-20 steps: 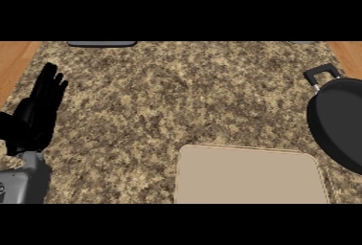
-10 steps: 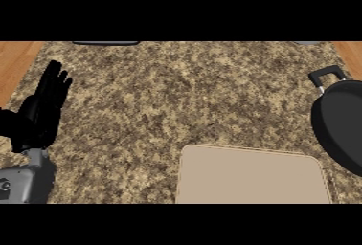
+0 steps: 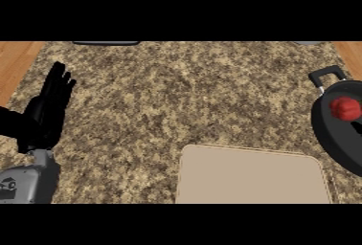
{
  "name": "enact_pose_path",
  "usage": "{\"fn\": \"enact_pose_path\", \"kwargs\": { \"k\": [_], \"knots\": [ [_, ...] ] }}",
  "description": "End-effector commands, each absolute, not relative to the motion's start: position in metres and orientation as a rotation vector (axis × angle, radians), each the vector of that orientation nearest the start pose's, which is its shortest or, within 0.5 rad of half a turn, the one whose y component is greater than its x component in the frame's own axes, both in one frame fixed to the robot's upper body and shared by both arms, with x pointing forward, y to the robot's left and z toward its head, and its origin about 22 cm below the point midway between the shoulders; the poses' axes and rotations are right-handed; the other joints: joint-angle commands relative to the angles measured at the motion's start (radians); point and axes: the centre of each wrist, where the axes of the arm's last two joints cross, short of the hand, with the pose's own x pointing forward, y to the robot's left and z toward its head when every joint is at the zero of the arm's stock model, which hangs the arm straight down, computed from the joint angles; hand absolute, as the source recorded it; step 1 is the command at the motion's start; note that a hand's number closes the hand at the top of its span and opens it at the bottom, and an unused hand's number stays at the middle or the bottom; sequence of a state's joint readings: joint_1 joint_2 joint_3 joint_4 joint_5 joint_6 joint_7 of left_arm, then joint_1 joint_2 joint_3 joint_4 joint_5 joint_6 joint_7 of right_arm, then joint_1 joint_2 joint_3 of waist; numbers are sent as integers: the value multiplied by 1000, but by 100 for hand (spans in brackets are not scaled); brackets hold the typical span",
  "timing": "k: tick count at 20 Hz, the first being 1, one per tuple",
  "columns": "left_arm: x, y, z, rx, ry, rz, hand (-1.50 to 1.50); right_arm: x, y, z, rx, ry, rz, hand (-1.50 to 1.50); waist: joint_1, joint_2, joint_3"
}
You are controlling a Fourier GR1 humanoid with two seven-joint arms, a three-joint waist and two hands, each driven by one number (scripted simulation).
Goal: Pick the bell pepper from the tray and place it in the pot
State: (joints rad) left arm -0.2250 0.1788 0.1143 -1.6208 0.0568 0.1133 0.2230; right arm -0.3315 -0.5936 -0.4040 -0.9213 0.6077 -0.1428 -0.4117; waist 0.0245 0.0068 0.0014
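Head view — only one view available. The bell pepper [image 3: 345,108], red, is held by the right hand over the black pot [image 3: 338,139] at the right edge, above the pot's dark floor near its upper part; the pot's handle [image 3: 326,76] points up and away. It is not on the tray [image 3: 251,174], whose beige top shows bare at lower centre. Judgement: the placing is not done yet, the pepper still to be let go into the pot.

Left hand [image 3: 48,112] — at the left edge above its grey forearm [image 3: 28,184], fingers straight and up, holding nothing; it reads as resting, kept clear of the work area. Right hand shows only a bit of its black fingers at the right edge, by the pepper.

The speckled surface [image 3: 184,95] carries pot and tray, set just beside each other.
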Motion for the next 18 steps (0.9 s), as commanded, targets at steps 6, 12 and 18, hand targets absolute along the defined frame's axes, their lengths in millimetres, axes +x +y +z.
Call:
{"fn": "enact_pose_path", "kwargs": {
  "k": [6, 12, 18],
  "knots": [
    [290, 266, 85, 168, -1619, 69, 0, 297, -485, 24, -715, -1534, 522, -150, -4, 2, 2],
    [280, 285, 96, 191, -1625, 54, 0, 307, -487, 32, -525, -1738, 200, -150, -5, -4, 1],
    [285, 275, 89, 177, -1620, 60, 0, 286, -539, 69, -440, -1778, 45, -150, -6, 1, 1]
  ]
}}
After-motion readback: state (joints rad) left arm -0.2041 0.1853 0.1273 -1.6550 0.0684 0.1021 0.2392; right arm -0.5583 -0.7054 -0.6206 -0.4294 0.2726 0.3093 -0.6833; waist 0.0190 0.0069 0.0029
